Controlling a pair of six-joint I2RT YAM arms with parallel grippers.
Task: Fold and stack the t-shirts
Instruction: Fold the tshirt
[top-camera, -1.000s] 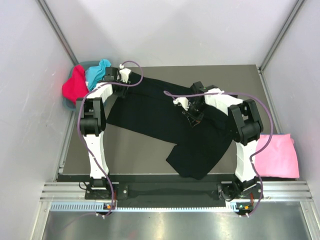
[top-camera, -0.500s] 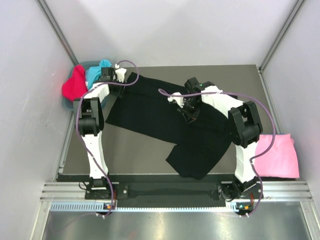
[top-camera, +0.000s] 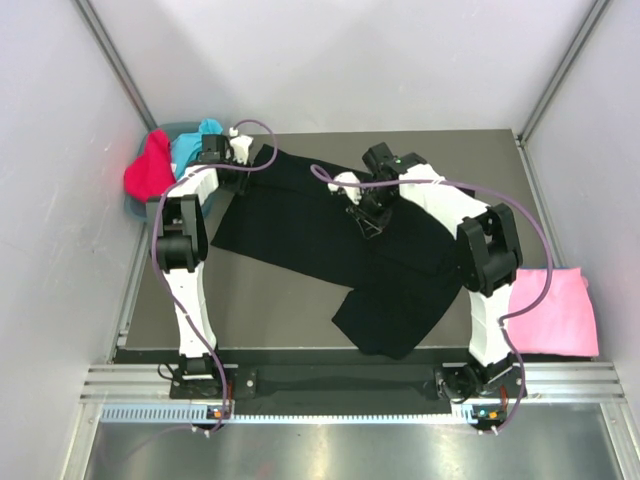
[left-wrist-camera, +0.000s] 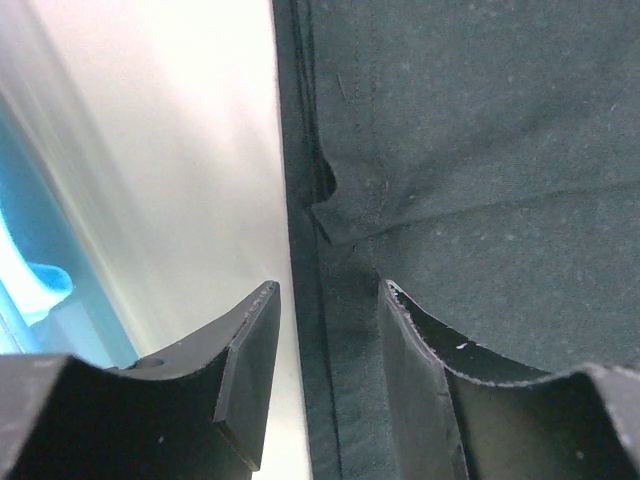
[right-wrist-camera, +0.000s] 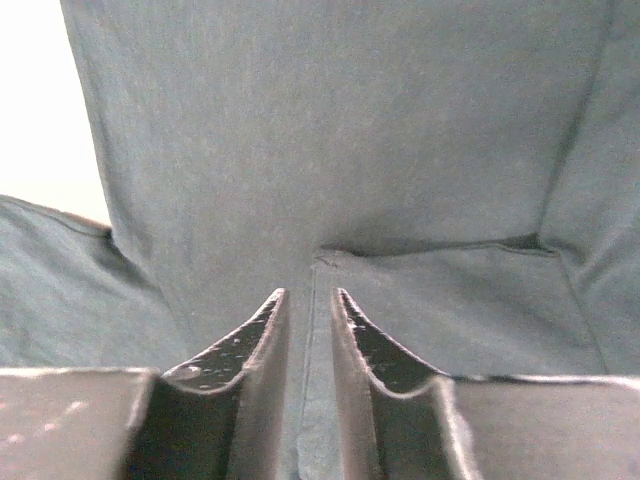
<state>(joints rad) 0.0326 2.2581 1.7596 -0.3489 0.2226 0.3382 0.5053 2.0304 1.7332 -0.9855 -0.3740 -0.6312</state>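
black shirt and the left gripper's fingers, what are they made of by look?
The black shirt looks like soft knit cloth, likely cotton, matte and faintly linty: stitched hems, soft folds. The left gripper's fingers look like hard black plastic, dull, with pale scuffs on the edges; exact plastic unclear.

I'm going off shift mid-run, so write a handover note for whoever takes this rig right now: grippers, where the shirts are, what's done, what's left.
Left gripper: fingers straddle the far-left hem of the black t-shirt; cannot tell if it is clamped.
Right gripper: opening, raised above the same shirt, toward mid-table.
Black t-shirt: spread unfolded across the table.
Pink t-shirt: looks folded, at the table's right edge.
Red t-shirt and turquoise t-shirt: heaped at the far left corner.
Done: apparently only pink.
Left: fold black, red and turquoise, then stack all.
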